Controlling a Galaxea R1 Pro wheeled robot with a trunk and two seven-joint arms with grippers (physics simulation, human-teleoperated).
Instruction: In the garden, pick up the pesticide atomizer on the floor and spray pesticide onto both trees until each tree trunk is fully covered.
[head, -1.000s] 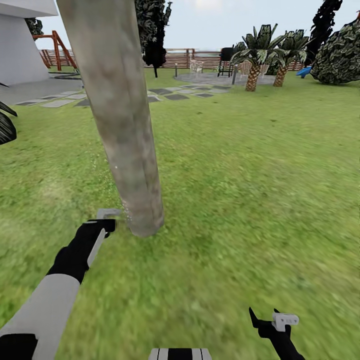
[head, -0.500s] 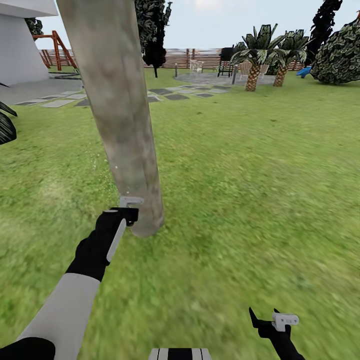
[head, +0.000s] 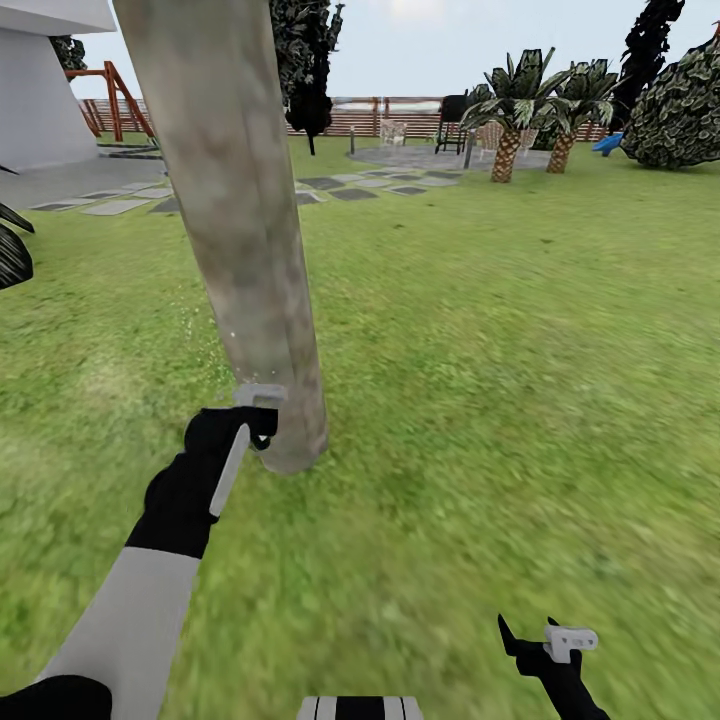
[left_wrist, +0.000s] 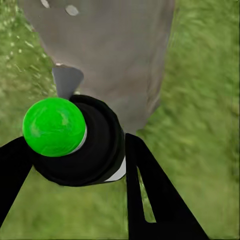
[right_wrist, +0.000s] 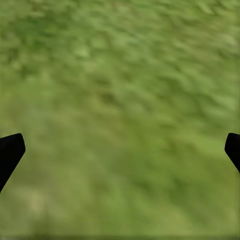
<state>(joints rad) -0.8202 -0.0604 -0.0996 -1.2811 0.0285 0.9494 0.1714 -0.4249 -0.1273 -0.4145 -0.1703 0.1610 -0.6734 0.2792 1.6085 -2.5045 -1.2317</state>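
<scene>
— What's on the left?
— The left tool (head: 252, 418) pinches the pesticide atomizer (left_wrist: 75, 137), black-bodied with a green cap, its fingers (left_wrist: 150, 200) pressed against its sides; it is held up in front of the tree trunk (head: 245, 220), well above the floor (head: 480, 380).
— And to the right?
— The right tool (head: 540, 645) hangs well apart over the grass, its fingers (right_wrist: 10, 152) spread wide; a fence (head: 350, 115) stands far behind.
</scene>
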